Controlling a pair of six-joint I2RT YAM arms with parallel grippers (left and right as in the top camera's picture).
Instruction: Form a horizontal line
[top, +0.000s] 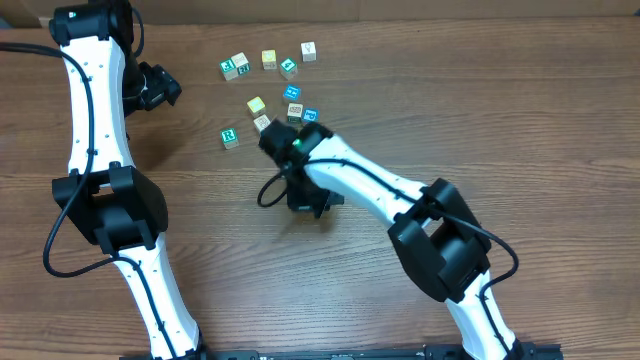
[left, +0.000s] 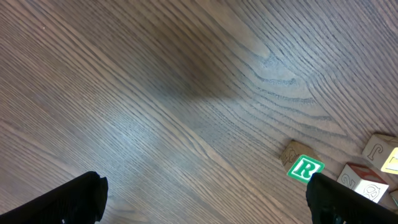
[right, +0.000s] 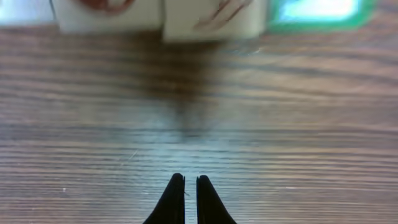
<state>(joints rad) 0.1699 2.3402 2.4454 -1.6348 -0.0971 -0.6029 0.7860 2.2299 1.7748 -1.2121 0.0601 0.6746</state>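
Observation:
In the right wrist view the horizontal line (right: 205, 15) runs along the top edge: touching white-faced cubes with a teal-green cube (right: 317, 12) at its right end. My right gripper (right: 191, 182) is shut and empty, over bare wood a short way before the row. In the overhead view the right gripper (top: 306, 203) points down at mid-table, and the row is hidden under the arm. My left gripper (left: 202, 199) is open and empty; overhead it sits at the upper left (top: 162, 88).
Loose cubes lie scattered at the back of the table, among them a green R cube (top: 230, 137), a yellow one (top: 269, 59) and a blue one (top: 310, 116). The R cube (left: 305, 168) lies near my left gripper's right finger.

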